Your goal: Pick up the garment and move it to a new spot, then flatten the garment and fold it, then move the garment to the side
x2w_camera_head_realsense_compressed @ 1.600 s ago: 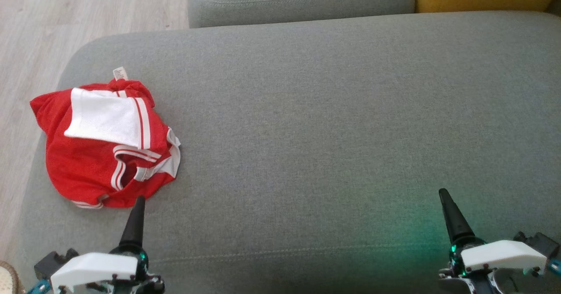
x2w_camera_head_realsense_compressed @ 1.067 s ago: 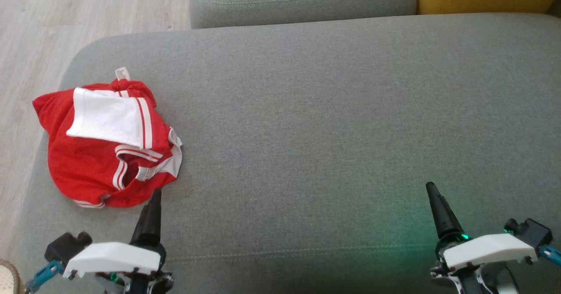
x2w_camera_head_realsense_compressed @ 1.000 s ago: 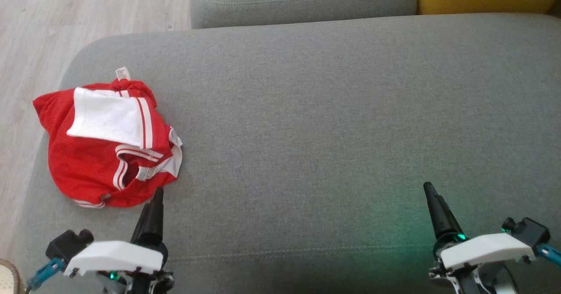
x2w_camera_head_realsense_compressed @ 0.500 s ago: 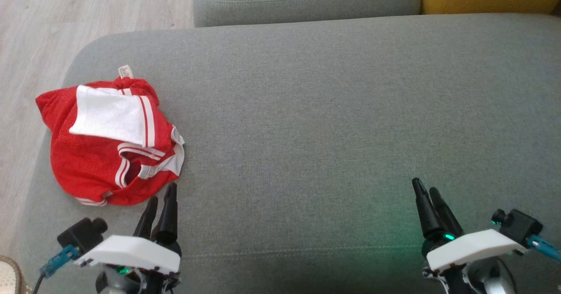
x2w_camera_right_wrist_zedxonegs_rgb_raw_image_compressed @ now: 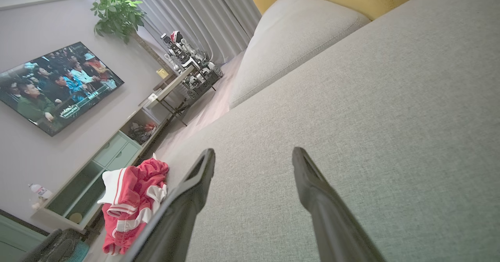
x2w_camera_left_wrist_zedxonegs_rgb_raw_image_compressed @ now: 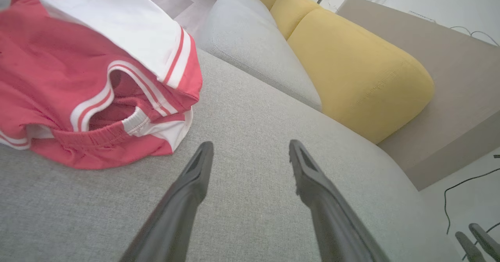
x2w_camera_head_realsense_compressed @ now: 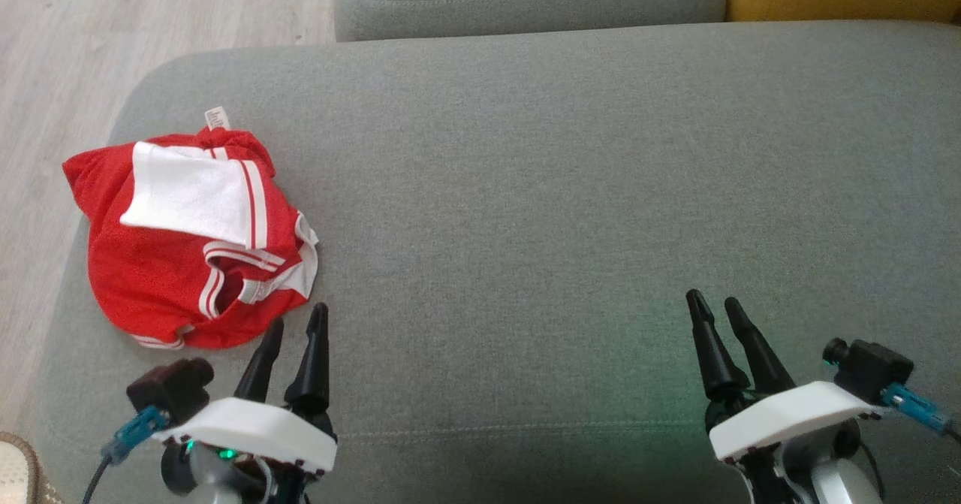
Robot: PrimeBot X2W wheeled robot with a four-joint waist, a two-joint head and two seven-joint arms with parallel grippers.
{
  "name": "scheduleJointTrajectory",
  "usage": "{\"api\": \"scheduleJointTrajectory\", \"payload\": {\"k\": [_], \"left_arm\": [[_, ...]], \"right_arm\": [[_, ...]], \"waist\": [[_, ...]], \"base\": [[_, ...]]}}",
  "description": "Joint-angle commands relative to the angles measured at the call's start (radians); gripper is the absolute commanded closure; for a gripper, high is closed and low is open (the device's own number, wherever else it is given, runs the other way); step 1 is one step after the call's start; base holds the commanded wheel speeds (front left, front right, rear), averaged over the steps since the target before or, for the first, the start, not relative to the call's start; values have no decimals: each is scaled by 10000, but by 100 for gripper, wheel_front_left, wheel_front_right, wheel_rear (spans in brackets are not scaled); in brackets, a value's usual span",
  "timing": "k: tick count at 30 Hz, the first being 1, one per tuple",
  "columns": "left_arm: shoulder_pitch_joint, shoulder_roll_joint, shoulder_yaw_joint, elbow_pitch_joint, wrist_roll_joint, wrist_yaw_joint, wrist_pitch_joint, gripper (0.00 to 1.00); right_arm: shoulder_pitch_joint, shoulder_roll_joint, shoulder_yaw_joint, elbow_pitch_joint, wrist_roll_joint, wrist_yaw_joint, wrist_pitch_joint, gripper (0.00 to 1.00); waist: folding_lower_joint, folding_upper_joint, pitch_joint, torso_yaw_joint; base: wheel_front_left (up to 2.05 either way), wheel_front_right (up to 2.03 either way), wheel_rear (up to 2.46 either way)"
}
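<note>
1. The garment [x2w_camera_head_realsense_compressed: 188, 241], red with white trim, lies crumpled at the cushion's [x2w_camera_head_realsense_compressed: 563, 188] left end.
2. The left gripper [x2w_camera_head_realsense_compressed: 299, 315] hovers just beside its near edge, jaws wide and empty; the right gripper [x2w_camera_head_realsense_compressed: 711, 297], well apart, is likewise wide and empty.
3. The left one should probably come in low at the bunched waistband [x2w_camera_left_wrist_zedxonegs_rgb_raw_image_compressed: 133, 123], pinch a thick fold, then lift clear before carrying toward the bare middle.

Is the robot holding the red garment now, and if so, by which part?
Nothing is held. The left gripper and the right gripper both have open jaws over the sofa, and the garment lies apart from them.
</note>
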Motion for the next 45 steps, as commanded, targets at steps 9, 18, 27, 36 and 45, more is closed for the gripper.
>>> {"api": "scheduleJointTrajectory", "payload": {"k": [9, 18, 27, 36, 45], "left_arm": [[-717, 316, -244, -773, 1372, 368, -369, 0], [-828, 496, -621, -1106, 2605, 878, -631, 0], [-910, 709, -1040, -1502, 3757, 1550, -894, 0], [-861, 840, -1346, -1689, 4588, 1792, -1128, 0], [-751, 790, -1441, -1648, 5549, 1674, -1392, 0]], "right_arm": [[-623, -99, 325, -646, -1316, 0, -392, 0], [-704, -110, 347, -911, -2278, 0, -659, 0], [-766, -122, 440, -1099, -3296, 0, -927, 0], [-773, -132, 343, -1200, -4289, 0, -1165, 0], [-807, -143, 372, -1263, -5300, 0, -1432, 0]], "waist": [[0, 0, 131, 16], [0, 0, 206, 49], [0, 0, 206, 102], [0, 0, 144, 124], [0, 0, 132, 141]], "base": [[0, 0, 0], [0, 0, 0], [0, 0, 0], [0, 0, 0], [0, 0, 0]]}}
